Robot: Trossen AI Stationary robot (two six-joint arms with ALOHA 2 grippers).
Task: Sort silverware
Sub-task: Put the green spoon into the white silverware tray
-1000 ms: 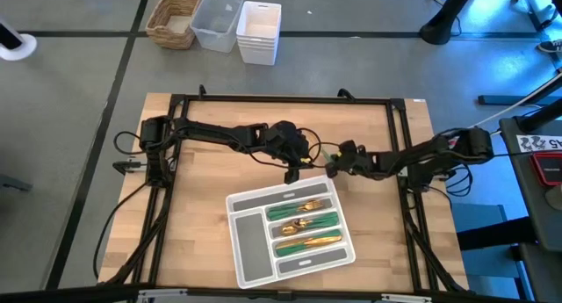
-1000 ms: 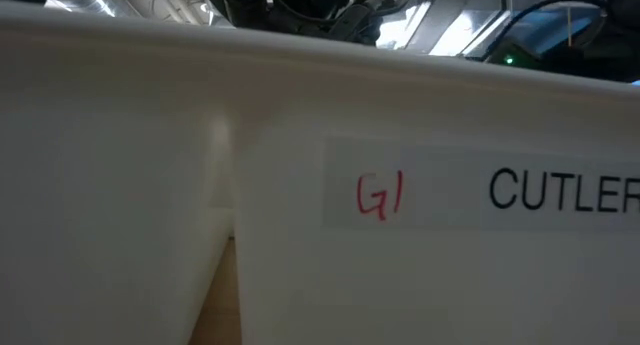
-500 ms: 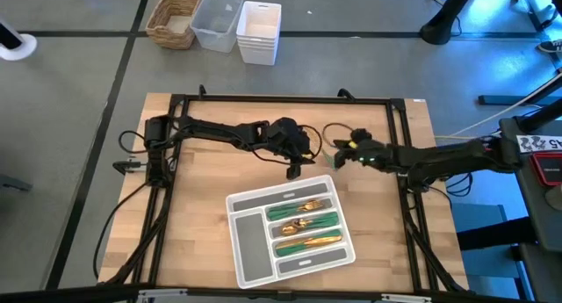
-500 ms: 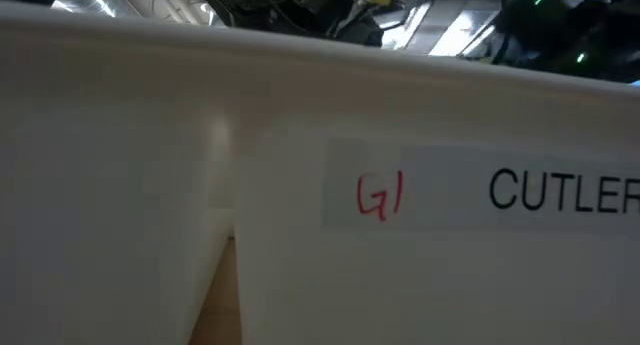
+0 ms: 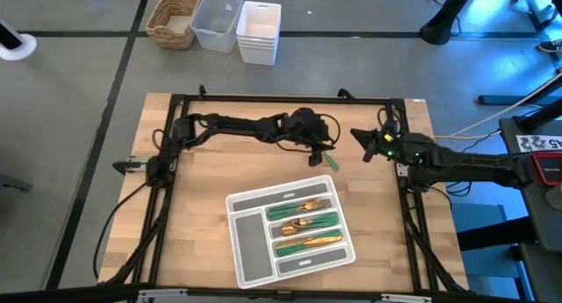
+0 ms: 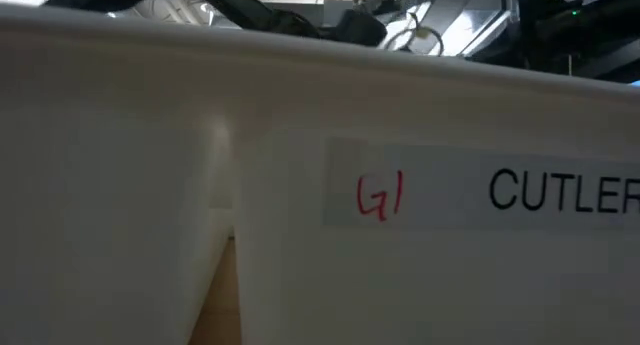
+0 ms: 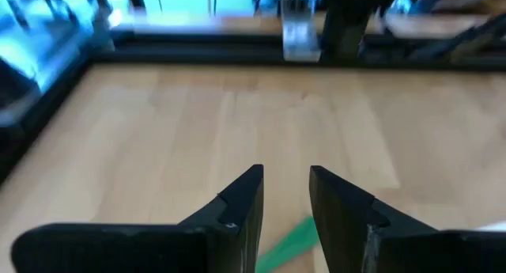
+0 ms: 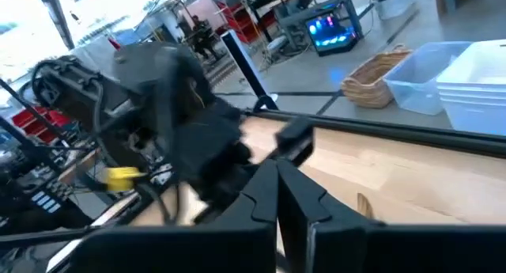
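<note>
Three compartments of the grey compartmented plastic tray (image 5: pixel 248 241) already hold the silverware (image 5: pixel 304 225), small pieces with shiny gold heads and slim green handles, lying in rows side by side. The long compartment at one side and the short one at the near end look bare. I think each row keeps one kind together, which is the purpose of the sorting, but the kinds are too small to tell apart.

One more piece, a slim green handle (image 7: pixel 286 243), lies on the table beyond the fingers of the left gripper (image 5: pixel 321 154). In the left wrist view the two dark fingers (image 7: pixel 243 200) stand a little apart with the green handle on the table beyond them, so they are not clamped on it; whether its head is a fork, spoon or knife cannot be seen. The gripper hangs above the light wooden table (image 5: pixel 202 206), near the far corner of the tray. I judge this piece is still to go into a compartment, where the head can point along the row like the others.

The right gripper (image 5: pixel 362 136) is drawn to the right side of the table, well apart from the tray, with its fingers (image 8: pixel 267 198) pressed together on nothing. It probably waits there to leave room for the left arm.

The low view shows only a white wall of a box with a label.
</note>
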